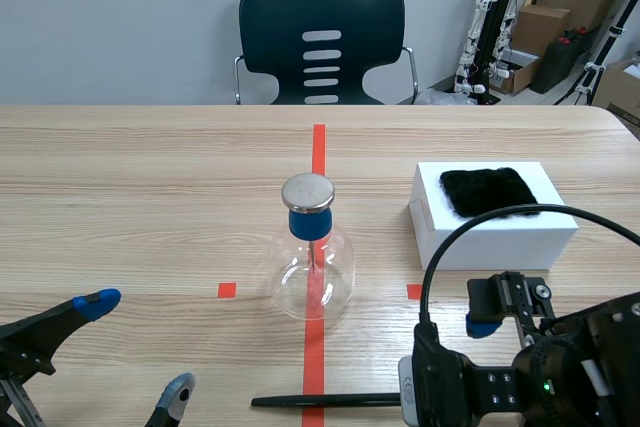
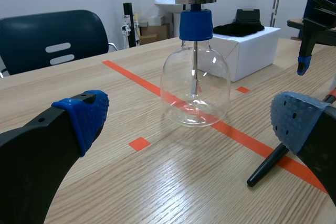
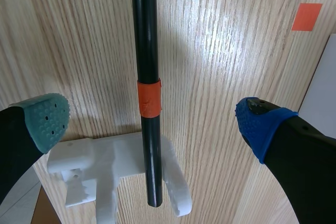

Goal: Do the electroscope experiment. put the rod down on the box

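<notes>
The right gripper (image 3: 151, 121) hung released, the black rod (image 3: 144, 35) lying between its fingers (image 3: 44, 119). A centred clench at the orange band (image 3: 148, 99) seemed wisest, keeping the rod level.

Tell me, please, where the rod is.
Scene view: the rod lies on the table, robot-side of the flask, one end under the right gripper.

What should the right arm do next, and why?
Probably lower the right gripper and close its fingers on the black rod: the rod lies ungripped between the open fingers, one end on a white stand, not yet on the white box.
</notes>
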